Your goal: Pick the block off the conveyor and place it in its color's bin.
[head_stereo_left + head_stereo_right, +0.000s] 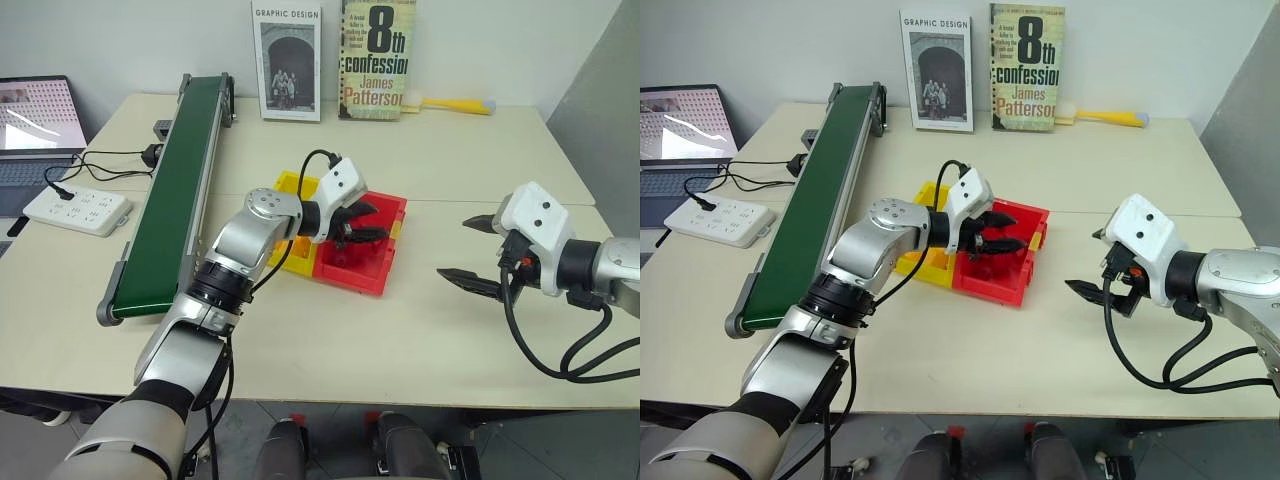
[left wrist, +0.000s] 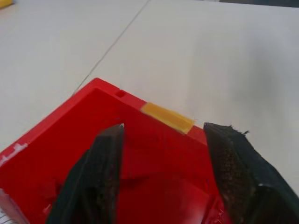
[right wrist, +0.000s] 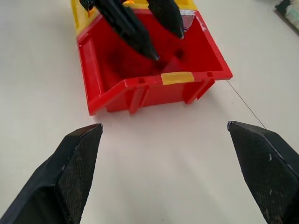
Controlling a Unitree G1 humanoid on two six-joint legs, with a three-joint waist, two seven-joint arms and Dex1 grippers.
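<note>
My left gripper [image 1: 362, 222] hangs over the red bin [image 1: 372, 276] with its fingers apart and nothing clamped between them. In the left wrist view a small red shape that looks like the block [image 2: 159, 191] lies on the bin's floor between the fingers [image 2: 105, 172], its outline faint, red on red. The dark green conveyor [image 1: 170, 210] runs along the left side of the table with a bare belt. My right gripper [image 1: 455, 247] hovers wide open to the right of the bin, pointing at it, apart from it.
A yellow bin [image 1: 288, 184] sits against the red bin's left side. A power strip [image 1: 78, 210] and a laptop [image 1: 35, 125] lie left of the conveyor. Two books [image 1: 377, 58] and a yellow tool [image 1: 455, 104] stand at the table's back edge.
</note>
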